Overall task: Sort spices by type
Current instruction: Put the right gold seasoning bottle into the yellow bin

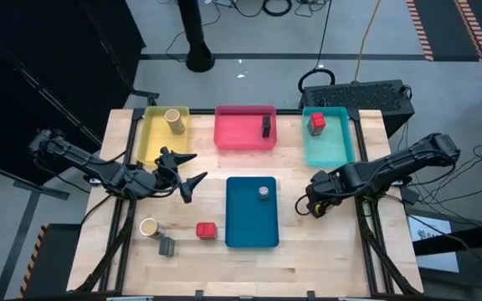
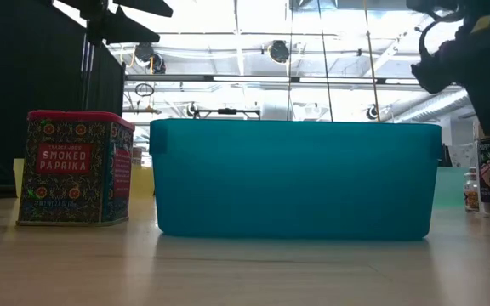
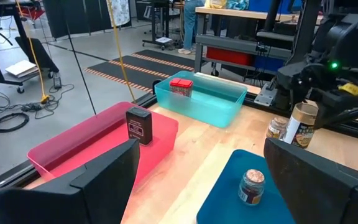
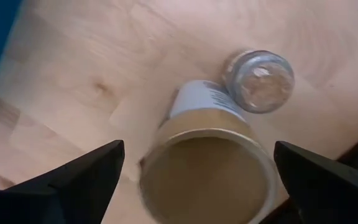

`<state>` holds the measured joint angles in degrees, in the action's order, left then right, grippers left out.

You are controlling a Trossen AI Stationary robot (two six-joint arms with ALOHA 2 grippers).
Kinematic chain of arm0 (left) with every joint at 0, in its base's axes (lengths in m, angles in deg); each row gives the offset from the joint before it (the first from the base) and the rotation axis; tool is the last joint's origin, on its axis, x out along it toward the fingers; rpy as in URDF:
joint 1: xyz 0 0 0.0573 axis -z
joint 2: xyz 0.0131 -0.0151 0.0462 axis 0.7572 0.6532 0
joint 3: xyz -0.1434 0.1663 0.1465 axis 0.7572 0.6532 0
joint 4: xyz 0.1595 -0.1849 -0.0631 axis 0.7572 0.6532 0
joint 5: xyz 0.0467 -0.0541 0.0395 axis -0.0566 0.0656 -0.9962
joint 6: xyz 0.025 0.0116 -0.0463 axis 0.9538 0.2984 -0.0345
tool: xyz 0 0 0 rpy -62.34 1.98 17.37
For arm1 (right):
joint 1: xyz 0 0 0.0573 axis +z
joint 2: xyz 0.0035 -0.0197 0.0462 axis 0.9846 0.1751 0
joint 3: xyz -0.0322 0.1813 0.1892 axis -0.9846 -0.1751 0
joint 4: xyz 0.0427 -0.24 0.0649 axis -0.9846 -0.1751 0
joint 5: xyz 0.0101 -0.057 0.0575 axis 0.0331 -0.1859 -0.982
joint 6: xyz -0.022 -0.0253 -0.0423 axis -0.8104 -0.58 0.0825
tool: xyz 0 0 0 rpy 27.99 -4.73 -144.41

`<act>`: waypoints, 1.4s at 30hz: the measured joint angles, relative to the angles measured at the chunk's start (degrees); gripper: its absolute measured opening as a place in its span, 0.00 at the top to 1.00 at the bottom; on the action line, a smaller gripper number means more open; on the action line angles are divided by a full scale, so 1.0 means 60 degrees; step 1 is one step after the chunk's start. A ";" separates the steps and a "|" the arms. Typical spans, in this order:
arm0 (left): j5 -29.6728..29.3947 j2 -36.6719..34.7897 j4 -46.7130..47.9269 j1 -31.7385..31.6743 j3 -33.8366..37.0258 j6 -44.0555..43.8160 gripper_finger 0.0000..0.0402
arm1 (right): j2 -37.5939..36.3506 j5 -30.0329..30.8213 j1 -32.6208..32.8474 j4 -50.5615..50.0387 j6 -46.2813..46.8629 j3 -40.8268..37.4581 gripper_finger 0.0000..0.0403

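My right gripper [image 1: 315, 203] is open and hangs above a tan cylindrical jar [image 4: 207, 165] standing to the right of the blue tray [image 1: 241, 226]. Its fingers are spread wide on either side of the jar, clear of it. A small grey round jar [image 4: 258, 71] stands next to the tan one. My left gripper [image 1: 189, 170] is open in the air between the yellow tray [image 1: 151, 138] and the blue tray. Near the table's front left stand another tan jar [image 1: 148, 227], a grey box [image 1: 167, 246] and a red paprika box [image 1: 206, 230].
The yellow tray holds a tan jar [image 1: 172, 117], the pink tray [image 1: 233, 138] a dark box [image 1: 266, 125], the teal tray [image 1: 333, 146] a red box [image 1: 316, 123], and the blue tray a small round jar [image 1: 264, 192]. Bare wood lies along the near edge.
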<state>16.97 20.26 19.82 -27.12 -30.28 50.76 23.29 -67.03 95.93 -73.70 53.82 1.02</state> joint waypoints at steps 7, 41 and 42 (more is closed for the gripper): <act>0.0000 0.0000 0.0003 -0.0001 0.0002 0.0004 0.13 | -0.0004 0.0013 -0.0031 0.0005 0.0849 -0.0184 0.32; 0.3234 0.1033 -0.1927 -0.0002 -0.0002 0.2915 0.13 | 0.3972 0.3145 -0.1125 0.1925 -0.7304 0.8076 0.39; 0.3216 0.1150 -0.2090 -0.0002 -0.0002 0.3228 0.13 | 0.4129 0.3146 -0.1160 0.1975 -0.7470 0.8158 0.39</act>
<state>36.26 27.17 7.28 -27.13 -30.29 70.13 48.07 -48.16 88.97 -61.85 9.00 49.97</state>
